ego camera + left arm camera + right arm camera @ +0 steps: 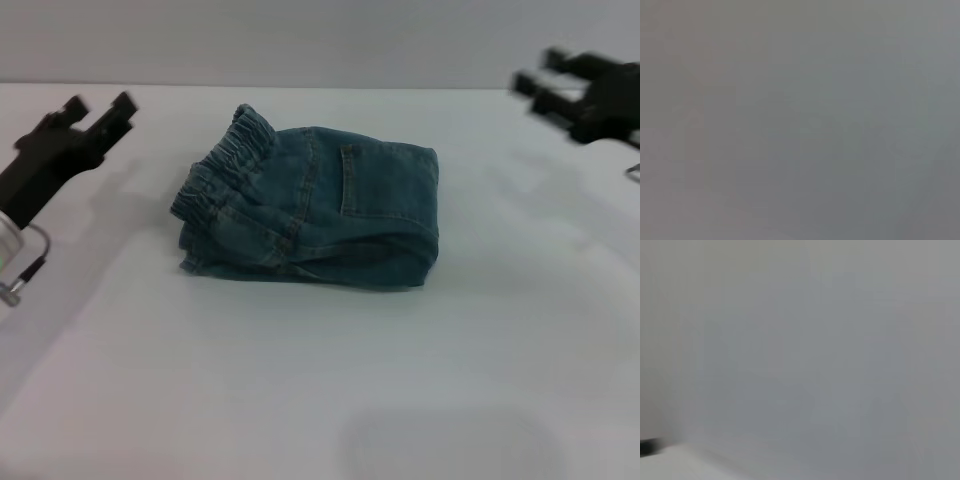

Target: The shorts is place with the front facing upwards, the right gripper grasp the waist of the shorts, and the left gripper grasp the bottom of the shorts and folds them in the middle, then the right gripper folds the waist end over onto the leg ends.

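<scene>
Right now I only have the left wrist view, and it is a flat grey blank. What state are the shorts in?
Observer: In the head view the denim shorts lie folded into a compact bundle on the white table, with the elastic waistband on the robot's left side of the bundle.
Operator: Is the left gripper on them?
Observer: No. The left gripper is up at the left edge, open, well apart from the fabric.
Operator: And the right one?
Observer: The right gripper is off at the far right, holding nothing, also apart from the shorts. The right wrist view shows no shorts either.
</scene>
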Controlling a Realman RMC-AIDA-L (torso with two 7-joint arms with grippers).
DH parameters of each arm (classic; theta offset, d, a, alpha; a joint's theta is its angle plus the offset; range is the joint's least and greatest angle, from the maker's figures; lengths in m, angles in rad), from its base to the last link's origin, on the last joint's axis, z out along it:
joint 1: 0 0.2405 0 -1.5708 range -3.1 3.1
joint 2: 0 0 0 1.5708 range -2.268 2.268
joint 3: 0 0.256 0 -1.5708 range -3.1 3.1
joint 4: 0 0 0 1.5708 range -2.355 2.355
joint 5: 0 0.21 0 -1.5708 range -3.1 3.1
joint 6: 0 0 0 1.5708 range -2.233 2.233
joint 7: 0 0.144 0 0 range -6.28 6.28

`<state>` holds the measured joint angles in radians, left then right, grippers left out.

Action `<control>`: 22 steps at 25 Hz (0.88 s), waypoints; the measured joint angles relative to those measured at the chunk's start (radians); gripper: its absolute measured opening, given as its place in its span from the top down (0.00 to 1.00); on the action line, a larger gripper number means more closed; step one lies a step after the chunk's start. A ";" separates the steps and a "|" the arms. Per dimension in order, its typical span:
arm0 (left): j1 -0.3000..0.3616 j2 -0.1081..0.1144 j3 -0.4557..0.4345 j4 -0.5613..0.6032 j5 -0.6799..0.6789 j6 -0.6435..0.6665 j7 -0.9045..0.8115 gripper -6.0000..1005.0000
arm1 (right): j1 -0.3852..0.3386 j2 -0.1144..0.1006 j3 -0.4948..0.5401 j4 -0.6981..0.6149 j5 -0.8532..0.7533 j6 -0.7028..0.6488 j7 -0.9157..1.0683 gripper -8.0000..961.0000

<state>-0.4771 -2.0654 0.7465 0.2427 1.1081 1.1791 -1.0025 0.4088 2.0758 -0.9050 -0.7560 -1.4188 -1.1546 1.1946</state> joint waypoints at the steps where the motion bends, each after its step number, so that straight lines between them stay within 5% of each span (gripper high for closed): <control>1: -0.004 -0.001 0.006 -0.007 0.000 0.030 0.002 0.20 | 0.002 0.000 0.018 0.062 0.088 0.022 -0.116 0.49; 8: -0.071 -0.003 0.112 -0.059 -0.003 0.178 -0.010 0.20 | 0.031 -0.001 0.081 0.423 0.677 0.054 -0.782 0.49; 15: -0.187 -0.006 0.200 -0.113 0.000 0.182 -0.108 0.20 | 0.022 0.000 0.081 0.469 0.718 0.050 -0.808 0.49; 18: -0.187 -0.006 0.200 -0.113 0.000 0.182 -0.108 0.20 | 0.015 0.000 0.081 0.482 0.719 0.043 -0.800 0.49; 22: -0.280 -0.013 0.304 -0.156 0.001 -0.011 -0.161 0.20 | 0.003 0.000 0.081 0.492 0.720 0.023 -0.793 0.49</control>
<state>-0.7569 -2.0782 1.0505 0.0871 1.1090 1.1681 -1.1636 0.4113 2.0753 -0.8237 -0.2637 -0.6992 -1.1312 0.4012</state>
